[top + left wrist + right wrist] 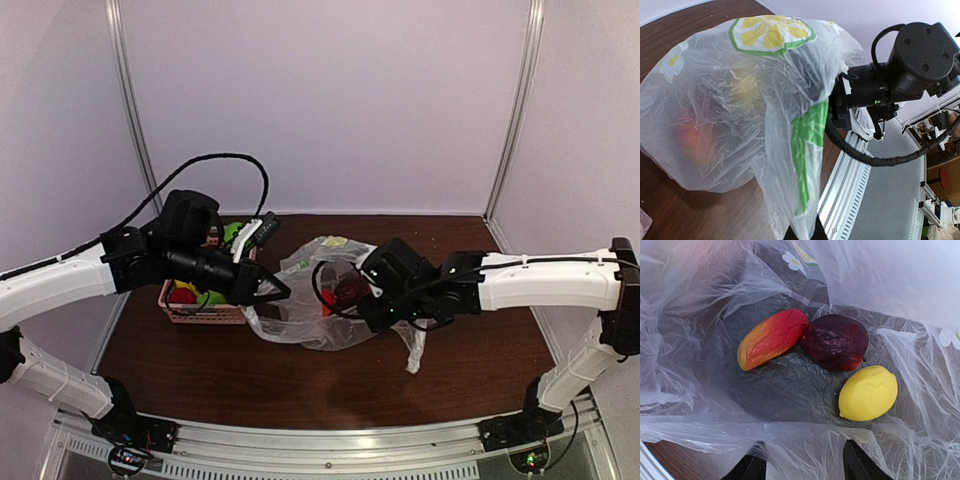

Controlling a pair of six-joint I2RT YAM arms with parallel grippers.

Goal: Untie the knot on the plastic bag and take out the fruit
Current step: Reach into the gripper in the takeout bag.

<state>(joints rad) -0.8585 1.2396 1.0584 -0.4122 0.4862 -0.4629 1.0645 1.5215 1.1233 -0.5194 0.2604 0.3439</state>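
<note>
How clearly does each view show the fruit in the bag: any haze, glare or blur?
Right wrist: the fruit lies sharp inside the plastic bag, though the upper left corner washes out pale. Left wrist: the film hazes it into soft red and yellow blotches. Top external: even light, but the bag is small and its crinkles glint.

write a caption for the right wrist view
Open right hand at the plastic bag, red-orange, dark red and yellow fruit inside
</note>
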